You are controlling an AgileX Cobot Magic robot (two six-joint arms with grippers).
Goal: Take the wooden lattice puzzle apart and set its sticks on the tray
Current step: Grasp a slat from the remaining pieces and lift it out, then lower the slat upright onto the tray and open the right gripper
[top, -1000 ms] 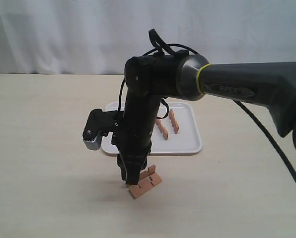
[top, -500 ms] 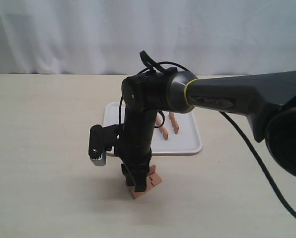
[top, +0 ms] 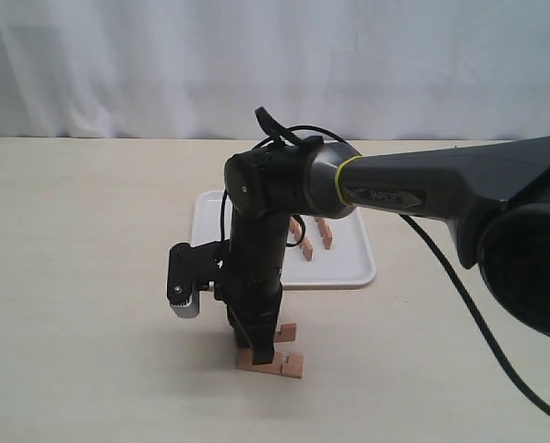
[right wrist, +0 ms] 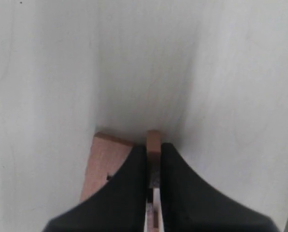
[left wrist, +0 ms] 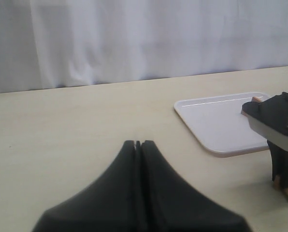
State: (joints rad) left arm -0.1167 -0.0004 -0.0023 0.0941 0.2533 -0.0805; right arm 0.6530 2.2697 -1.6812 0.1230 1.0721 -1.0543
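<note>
Standing straight down over the pale desk (top: 90, 277), the right fingers (right wrist: 141, 158) pinch one stick (right wrist: 153, 137) on its edge, probably to lift it off the puzzle remains (top: 287, 366) lying just near of the white tray (top: 349, 275), while the left fingers (left wrist: 133, 151) idle pressed together before a white curtain (top: 257, 65).

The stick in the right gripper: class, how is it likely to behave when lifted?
Probably stiff: the stick looks like solid wood. Likely light, being small beside the right gripper. It may snag on the flat stick lying beside it.
</note>
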